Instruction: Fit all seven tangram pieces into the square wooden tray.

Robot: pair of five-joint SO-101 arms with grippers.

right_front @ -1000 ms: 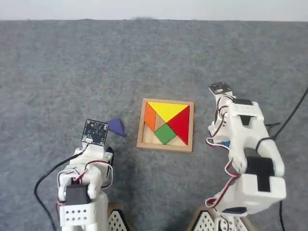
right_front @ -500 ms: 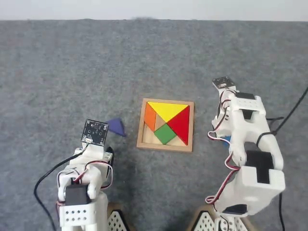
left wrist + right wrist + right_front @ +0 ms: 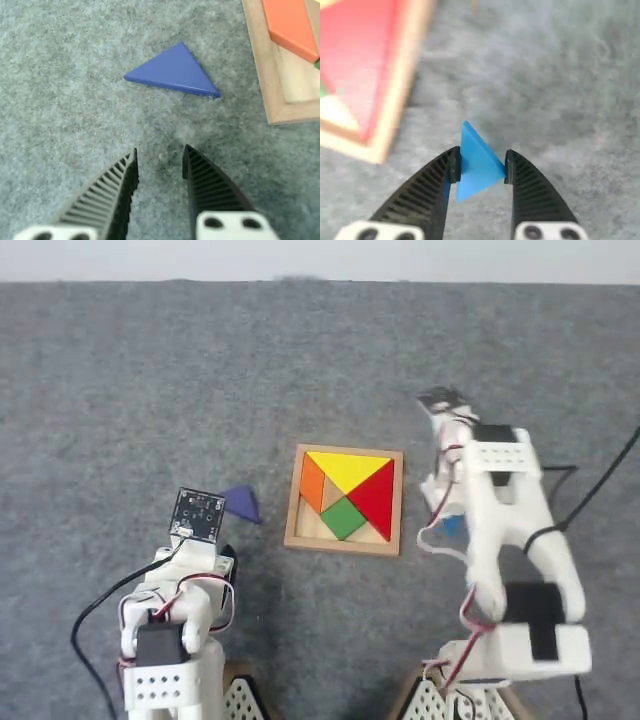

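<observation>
The square wooden tray (image 3: 293, 502) holds a yellow triangle (image 3: 347, 470), a red triangle (image 3: 377, 498), an orange piece (image 3: 312, 483) and a green square (image 3: 343, 518); bare wood shows between them. My right gripper (image 3: 481, 166) is shut on a small light blue triangle (image 3: 475, 167), just off the tray's right rim (image 3: 400, 100). The same light blue triangle (image 3: 453, 527) peeks out beneath that arm. A dark blue triangle (image 3: 172, 72) lies flat on the carpet left of the tray. My left gripper (image 3: 160, 160) stands open a short way before it, nothing between its fingers.
Grey carpet (image 3: 150, 380) covers the whole table, with open room at the back and far left. The tray's corner (image 3: 272, 75) and the orange piece (image 3: 290, 25) lie beside the dark blue triangle. A black cable (image 3: 600, 490) runs at the right edge.
My right arm has swung toward the back and left, closer to the tray, carrying the light blue triangle along. The left arm and the dark blue triangle have not moved.
</observation>
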